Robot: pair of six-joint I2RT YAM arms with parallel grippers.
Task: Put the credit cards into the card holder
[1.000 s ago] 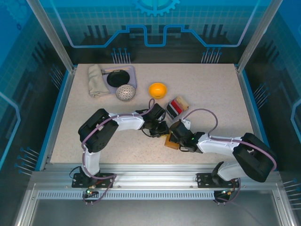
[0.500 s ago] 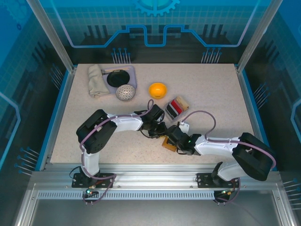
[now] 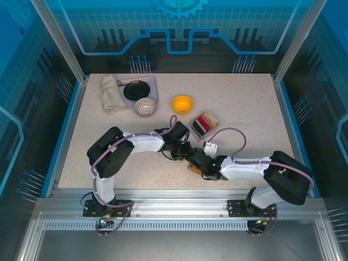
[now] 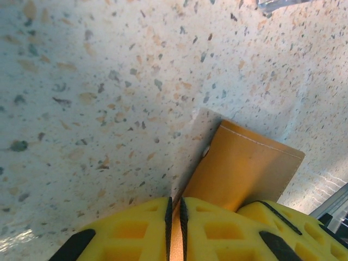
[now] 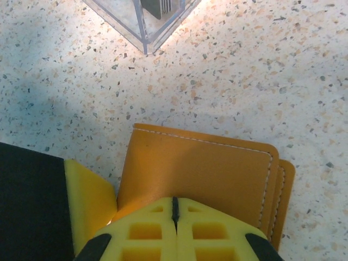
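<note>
The tan-orange card holder [image 3: 191, 167] lies folded on the table near the front middle. In the left wrist view its leather [image 4: 244, 168] runs into the narrow slit between my left gripper's [image 4: 175, 200] yellow fingers, which are shut on its edge. My right gripper [image 5: 175, 200] is shut, its tips resting on top of the card holder [image 5: 201, 163] with nothing between the pads. From above, the left gripper [image 3: 184, 150] and right gripper [image 3: 197, 159] meet over it. The credit cards [image 3: 205, 122], red, black and beige, stand stacked behind the grippers.
An orange bowl [image 3: 182, 103] sits behind the cards. At the back left are a beige cloth [image 3: 111, 92], a black dish on a lavender tray [image 3: 138, 89] and a speckled ball [image 3: 145, 106]. A clear plastic box corner [image 5: 144, 22] lies just beyond the card holder.
My right gripper has slid left toward the left gripper, and the card holder has shifted slightly left with it. The left gripper stays nearly in place.
</note>
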